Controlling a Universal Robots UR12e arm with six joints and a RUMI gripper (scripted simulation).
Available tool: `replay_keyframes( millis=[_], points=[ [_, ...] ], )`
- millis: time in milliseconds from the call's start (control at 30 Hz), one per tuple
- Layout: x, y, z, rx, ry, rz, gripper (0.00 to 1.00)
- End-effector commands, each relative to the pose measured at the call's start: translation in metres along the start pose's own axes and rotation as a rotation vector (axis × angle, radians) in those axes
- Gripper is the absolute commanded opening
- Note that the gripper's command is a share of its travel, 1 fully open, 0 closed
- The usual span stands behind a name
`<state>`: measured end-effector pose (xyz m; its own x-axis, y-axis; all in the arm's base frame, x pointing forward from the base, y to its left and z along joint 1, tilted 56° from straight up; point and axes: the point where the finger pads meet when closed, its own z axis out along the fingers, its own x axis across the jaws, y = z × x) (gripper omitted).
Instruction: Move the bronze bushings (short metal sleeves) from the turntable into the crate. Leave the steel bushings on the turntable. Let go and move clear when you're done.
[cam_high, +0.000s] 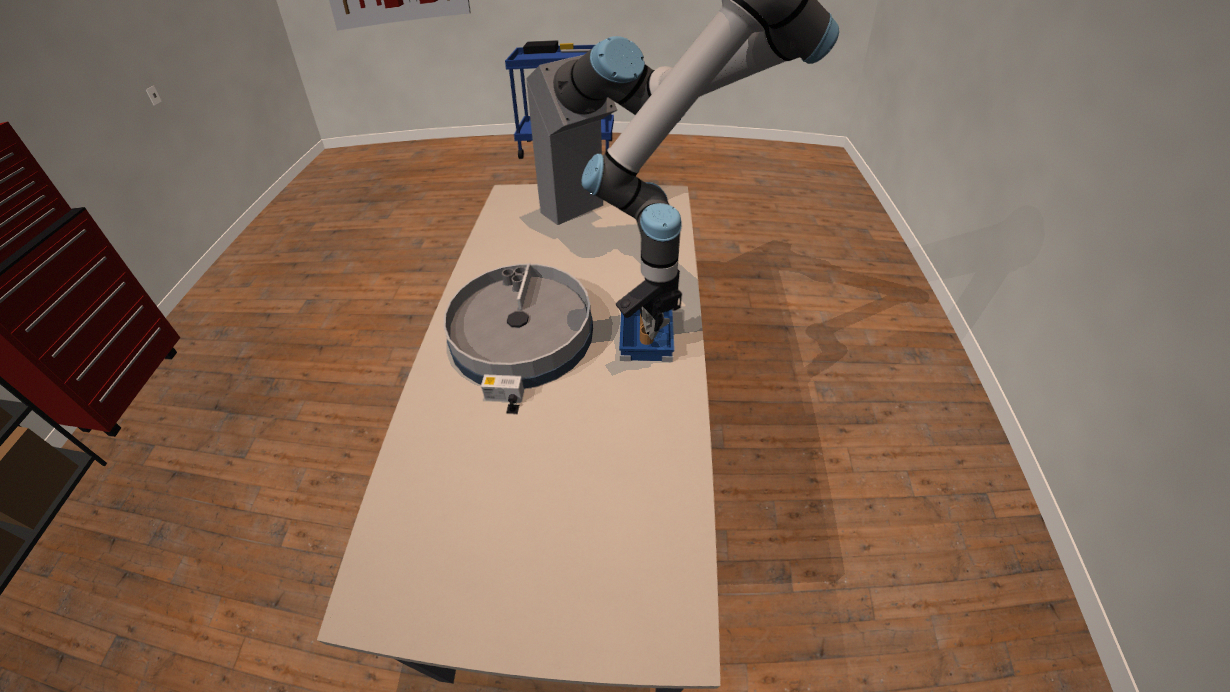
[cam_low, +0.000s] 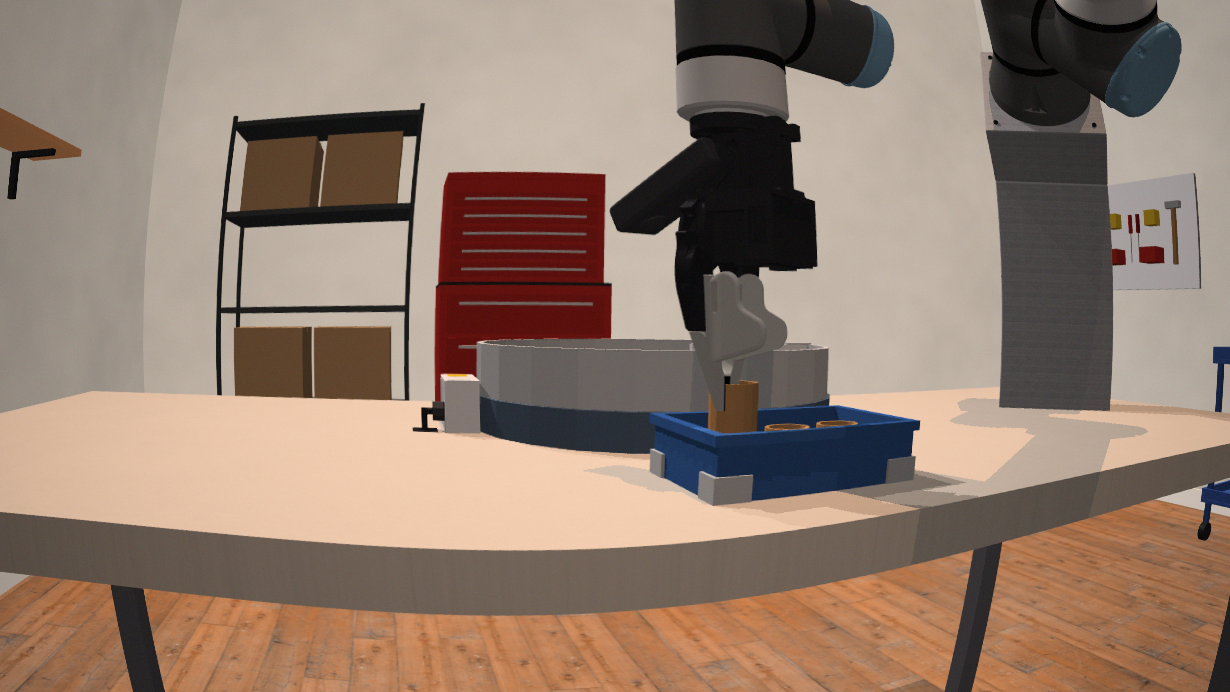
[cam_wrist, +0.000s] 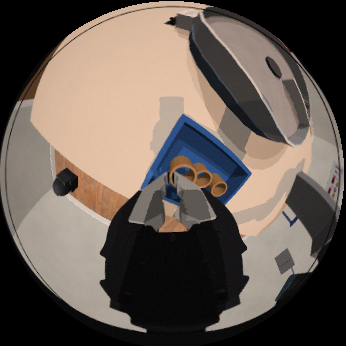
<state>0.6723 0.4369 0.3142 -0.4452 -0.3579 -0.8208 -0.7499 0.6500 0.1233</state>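
Observation:
My gripper is shut on the wall of an upright bronze bushing. It holds it partly inside the blue crate, its top above the rim. Two more bronze bushings stand in the crate, one beside the held one and one beyond it. Their tops are near rim level. Three grey steel bushings stand together on the turntable. No bronze bushing shows on it. The crate floor under the held bushing is hidden.
The turntable's raised wall stands beside the crate. A thin divider stands by the steel bushings. A white control box sits at the turntable's near edge. The arm's grey pedestal is at the far table end.

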Motion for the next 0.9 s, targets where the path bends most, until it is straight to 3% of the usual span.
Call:
replay_keyframes(
  millis=[0, 467, 867],
  points=[
    [-0.001, 0.000, 0.008, 0.000, -0.001, 0.000, 0.00],
    [-0.001, 0.000, 0.026, 0.000, -0.001, 0.000, 0.00],
    [-0.001, 0.000, 0.029, 0.000, -0.001, 0.000, 0.00]
  ],
)
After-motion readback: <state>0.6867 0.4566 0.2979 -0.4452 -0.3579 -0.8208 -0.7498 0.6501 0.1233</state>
